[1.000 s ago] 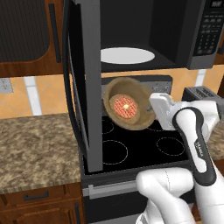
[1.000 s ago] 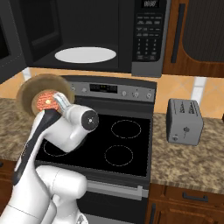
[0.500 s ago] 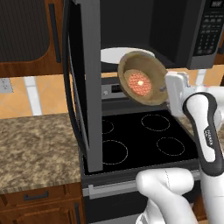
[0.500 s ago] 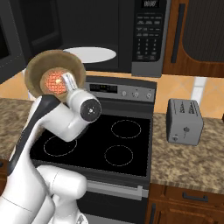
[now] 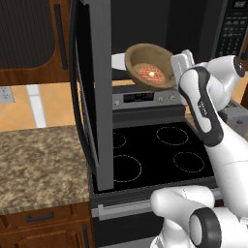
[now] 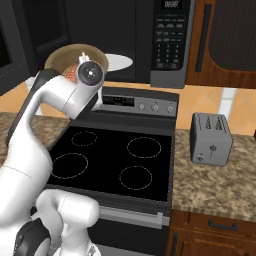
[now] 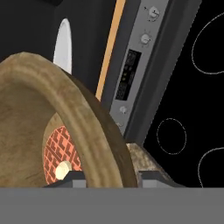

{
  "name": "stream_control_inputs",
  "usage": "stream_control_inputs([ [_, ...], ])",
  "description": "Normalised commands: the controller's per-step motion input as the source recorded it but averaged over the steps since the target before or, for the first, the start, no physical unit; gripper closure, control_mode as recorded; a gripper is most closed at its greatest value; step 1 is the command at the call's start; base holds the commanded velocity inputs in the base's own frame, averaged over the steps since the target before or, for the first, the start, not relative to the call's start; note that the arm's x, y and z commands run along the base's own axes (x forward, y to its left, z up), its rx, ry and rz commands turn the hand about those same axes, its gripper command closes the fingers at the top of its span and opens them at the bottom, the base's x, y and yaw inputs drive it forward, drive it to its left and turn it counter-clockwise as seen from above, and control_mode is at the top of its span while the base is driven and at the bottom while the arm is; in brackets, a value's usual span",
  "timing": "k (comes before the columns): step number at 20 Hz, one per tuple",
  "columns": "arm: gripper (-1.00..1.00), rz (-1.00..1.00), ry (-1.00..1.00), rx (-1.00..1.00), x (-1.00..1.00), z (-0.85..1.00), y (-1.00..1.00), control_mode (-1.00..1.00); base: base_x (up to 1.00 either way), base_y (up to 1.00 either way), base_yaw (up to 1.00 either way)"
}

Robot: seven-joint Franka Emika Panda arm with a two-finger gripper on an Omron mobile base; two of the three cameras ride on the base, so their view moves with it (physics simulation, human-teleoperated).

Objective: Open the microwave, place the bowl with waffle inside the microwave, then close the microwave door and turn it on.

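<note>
Pinching the rim of the small round tan wooden-looking bowl (image 5: 149, 66), the tool (image 7: 104, 177) holds it tilted in the air above the back edge of the black stove (image 5: 155, 157), at the mouth of the open dark grey microwave (image 6: 150, 40). Rigid and probably light, the bowl suits this rim grip, but the small reddish-pink round waffle (image 5: 149, 72) lies loose and may slide.

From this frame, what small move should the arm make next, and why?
Probably carry the bowl forward into the microwave and level it. The microwave door stands wide open, the gripper clamps the bowl's rim, the bowl hangs tilted just before the opening with the waffle inside, and the white plate waits beyond.
</note>
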Motion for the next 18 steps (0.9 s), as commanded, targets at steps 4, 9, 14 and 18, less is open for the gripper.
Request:
stream_control_inputs([
  [4, 1.00, -0.01, 0.05, 0.00, 0.09, 0.00, 0.00, -1.00, 0.00, 0.00, 0.00],
  [9, 1.00, -0.06, 0.02, 0.00, 0.39, 0.23, 0.00, -1.00, 0.00, 0.00, 0.00],
  [14, 1.00, -0.12, 0.07, 0.00, 0.56, 0.50, 0.00, -1.00, 0.00, 0.00, 0.00],
  [18, 1.00, -0.16, 0.08, 0.00, 0.73, 0.21, 0.00, -1.00, 0.00, 0.00, 0.00],
])
